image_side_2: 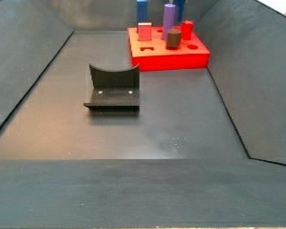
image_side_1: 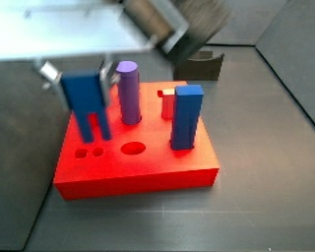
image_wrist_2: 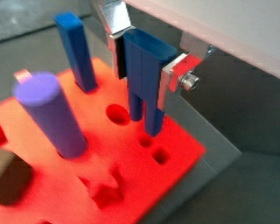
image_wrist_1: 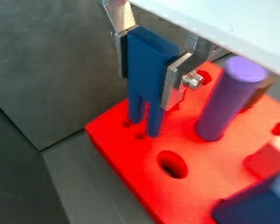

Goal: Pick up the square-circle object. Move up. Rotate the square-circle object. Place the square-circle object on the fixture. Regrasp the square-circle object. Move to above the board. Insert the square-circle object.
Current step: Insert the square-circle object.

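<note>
The robot's claw (image_wrist_1: 149, 63) points straight down from the wrist, its two flat silver fingers (image_wrist_2: 174, 80) upright and parallel. The jaws are clamped on a blue piece (image_wrist_1: 143, 74) held between them, hanging low.

Both wrist views look down steeply along the gripper (image_wrist_1: 154, 83) from just above it, very near the board (image_wrist_1: 130, 157) — each from an opposite side of the fingers. A side view sits close, angled down at the board (image_side_1: 134, 172). A side view looks along the bin floor from far away; the fixture (image_side_2: 112, 89) lies nearer, the board (image_side_2: 170, 55) distant.
</note>
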